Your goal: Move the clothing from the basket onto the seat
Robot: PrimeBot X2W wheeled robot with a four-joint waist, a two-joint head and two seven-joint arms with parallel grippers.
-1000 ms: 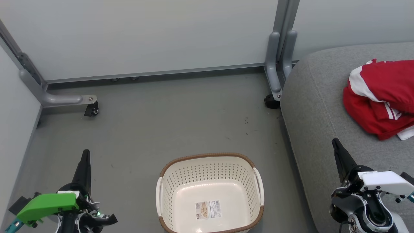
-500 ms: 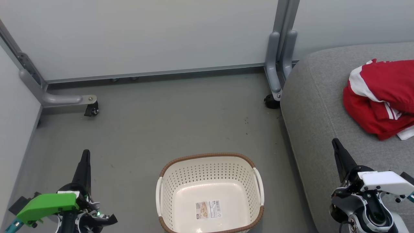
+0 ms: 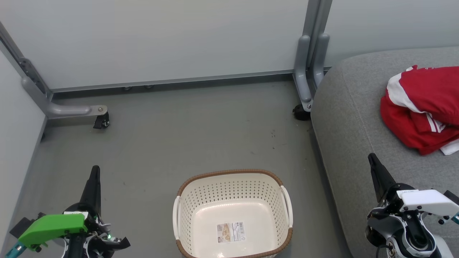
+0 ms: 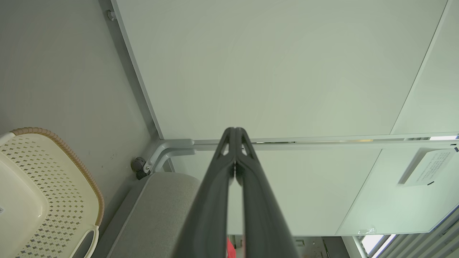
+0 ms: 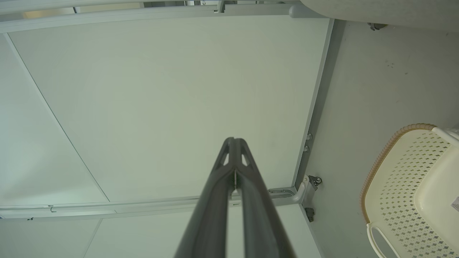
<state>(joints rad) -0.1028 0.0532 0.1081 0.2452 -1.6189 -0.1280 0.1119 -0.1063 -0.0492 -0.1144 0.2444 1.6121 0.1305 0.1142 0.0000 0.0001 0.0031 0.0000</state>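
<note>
The left tool (image 3: pixel 94 173) hangs over the floor (image 3: pixel 186 136) near its left edge, its two dark fingers pressed together to a point and clenched on nothing; the left wrist view shows the same tool (image 4: pixel 235 133) with its tips meeting against the pale wall panels (image 4: pixel 269 64). Beyond it, near the floor's far left corner, a grey frame leg ends in a small black caster (image 3: pixel 102 123). The basket (image 3: pixel 229 173) stands upright on the floor between the two tools, well apart from both, close to the seat's left edge without touching it. It holds no clothing; a paper label (image 3: pixel 231 232) lies flat on its bottom. The left wrist view catches its perforated wall (image 4: pixel 53 172), and the right wrist view its brown rim (image 5: pixel 380 161) and a white handle (image 5: pixel 374 236). Further right, a grey post (image 3: pixel 311 64) rises at the floor's far edge with a second caster (image 3: pixel 299 113) at its foot, just beside the seat's far left corner. The seat (image 3: pixel 344 118) is a grey cushion with a rounded corner. The right tool (image 3: pixel 373 162) hovers above the seat near its left edge, fingers shut tight and holding nothing, as the right wrist view (image 5: pixel 234 141) confirms. The clothing (image 3: pixel 419 107), red with white stripes and trim, lies in a crumpled heap on the seat, well in from its left edge, apart from the right tool.
</note>
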